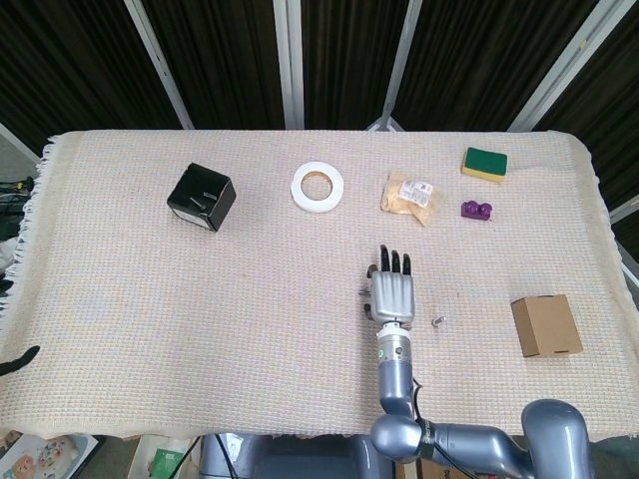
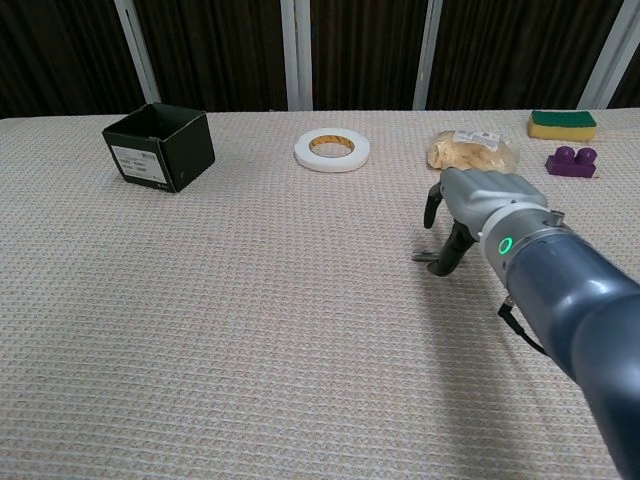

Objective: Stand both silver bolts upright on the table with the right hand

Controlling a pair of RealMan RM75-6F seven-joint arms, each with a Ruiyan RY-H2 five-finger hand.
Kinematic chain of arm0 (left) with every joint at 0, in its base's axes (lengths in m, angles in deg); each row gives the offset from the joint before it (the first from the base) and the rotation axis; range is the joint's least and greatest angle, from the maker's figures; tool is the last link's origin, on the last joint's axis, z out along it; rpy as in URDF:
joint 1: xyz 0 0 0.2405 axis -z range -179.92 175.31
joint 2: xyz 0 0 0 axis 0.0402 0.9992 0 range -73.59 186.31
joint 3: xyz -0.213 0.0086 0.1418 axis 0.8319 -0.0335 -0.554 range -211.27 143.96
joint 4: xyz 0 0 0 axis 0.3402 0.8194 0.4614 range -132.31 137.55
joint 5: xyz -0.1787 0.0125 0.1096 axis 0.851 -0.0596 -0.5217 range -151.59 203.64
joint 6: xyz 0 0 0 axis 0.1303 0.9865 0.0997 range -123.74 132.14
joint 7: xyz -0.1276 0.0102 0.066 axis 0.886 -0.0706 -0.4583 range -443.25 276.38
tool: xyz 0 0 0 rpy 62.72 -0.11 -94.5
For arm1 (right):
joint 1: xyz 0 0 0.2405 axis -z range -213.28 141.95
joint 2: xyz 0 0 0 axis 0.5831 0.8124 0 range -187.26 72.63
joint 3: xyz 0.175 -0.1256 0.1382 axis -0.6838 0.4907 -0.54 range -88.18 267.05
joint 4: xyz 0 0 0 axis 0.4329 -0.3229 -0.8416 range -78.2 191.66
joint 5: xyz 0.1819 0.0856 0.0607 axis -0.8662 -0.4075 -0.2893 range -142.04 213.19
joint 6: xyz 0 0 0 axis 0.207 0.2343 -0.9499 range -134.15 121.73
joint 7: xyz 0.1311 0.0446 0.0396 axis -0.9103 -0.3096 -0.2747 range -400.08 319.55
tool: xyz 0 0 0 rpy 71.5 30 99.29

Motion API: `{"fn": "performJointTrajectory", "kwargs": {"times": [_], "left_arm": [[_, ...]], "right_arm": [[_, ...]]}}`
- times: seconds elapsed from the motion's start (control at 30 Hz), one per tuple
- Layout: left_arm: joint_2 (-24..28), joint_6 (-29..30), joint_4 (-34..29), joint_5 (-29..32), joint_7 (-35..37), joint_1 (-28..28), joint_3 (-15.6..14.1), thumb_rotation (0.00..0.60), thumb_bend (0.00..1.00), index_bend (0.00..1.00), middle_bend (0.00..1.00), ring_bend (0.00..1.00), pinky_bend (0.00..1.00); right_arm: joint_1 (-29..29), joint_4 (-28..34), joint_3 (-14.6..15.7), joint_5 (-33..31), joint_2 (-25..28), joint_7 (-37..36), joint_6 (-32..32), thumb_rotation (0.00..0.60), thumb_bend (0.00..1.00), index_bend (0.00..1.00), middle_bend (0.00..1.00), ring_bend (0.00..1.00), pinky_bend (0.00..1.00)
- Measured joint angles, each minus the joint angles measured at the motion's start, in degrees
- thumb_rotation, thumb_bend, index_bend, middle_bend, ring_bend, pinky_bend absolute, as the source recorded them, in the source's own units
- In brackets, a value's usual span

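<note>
One silver bolt (image 2: 424, 257) lies flat on the woven cloth, and only its shaft tip shows left of my right hand (image 2: 470, 205). The hand is lowered over it, thumb and index finger apart and bent down, the other three fingers pointing forward, with the thumb a little in front of the bolt. From the head view the right hand (image 1: 391, 291) covers this bolt. The second silver bolt (image 1: 436, 320) stands upright just right of the hand; in the chest view the forearm hides it. Dark fingertips of my left hand (image 1: 18, 362) peek in at the lower left edge.
A black open box (image 1: 201, 197) sits at the back left and a white tape roll (image 1: 318, 187) at the back middle. A snack packet (image 1: 408, 196), a green-yellow sponge (image 1: 484, 162) and a purple block (image 1: 476, 210) lie behind the hand. A cardboard box (image 1: 545, 325) stands right.
</note>
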State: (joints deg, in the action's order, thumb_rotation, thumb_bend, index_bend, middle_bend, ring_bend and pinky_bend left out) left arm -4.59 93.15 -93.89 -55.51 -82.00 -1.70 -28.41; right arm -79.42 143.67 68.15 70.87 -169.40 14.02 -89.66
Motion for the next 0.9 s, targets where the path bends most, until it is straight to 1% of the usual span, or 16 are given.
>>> {"fn": "performJointTrajectory", "kwargs": {"times": [0.2,0.37,0.9], "left_arm": [[-0.18,-0.3,-0.2,0.32,-0.77,0.23,0.08,0.6,0.15,0.17,0.15,0.01,0.05],[-0.19,-0.31,-0.25,0.55,-0.82,0.26,0.17,0.6,0.15,0.17,0.15,0.01,0.05],[-0.27,-0.43,-0.26,0.87,-1.15,0.43,0.29,0.6,0.15,0.17,0.15,0.01,0.05]], "right_arm": [[-0.18,-2.59,-0.35,0.5,-1.19,-1.54,1.03,0.6,0.25,0.48,0.0,0.0,0.01],[-0.37,-4.64,-0.68,0.91,-2.2,-2.48,1.67,0.6,0.29,0.52,0.0,0.0,0.01],[-0.58,-9.18,-1.69,0.63,-4.1,-3.74,4.25,0.6,0.35,0.55,0.0,0.0,0.01]]}}
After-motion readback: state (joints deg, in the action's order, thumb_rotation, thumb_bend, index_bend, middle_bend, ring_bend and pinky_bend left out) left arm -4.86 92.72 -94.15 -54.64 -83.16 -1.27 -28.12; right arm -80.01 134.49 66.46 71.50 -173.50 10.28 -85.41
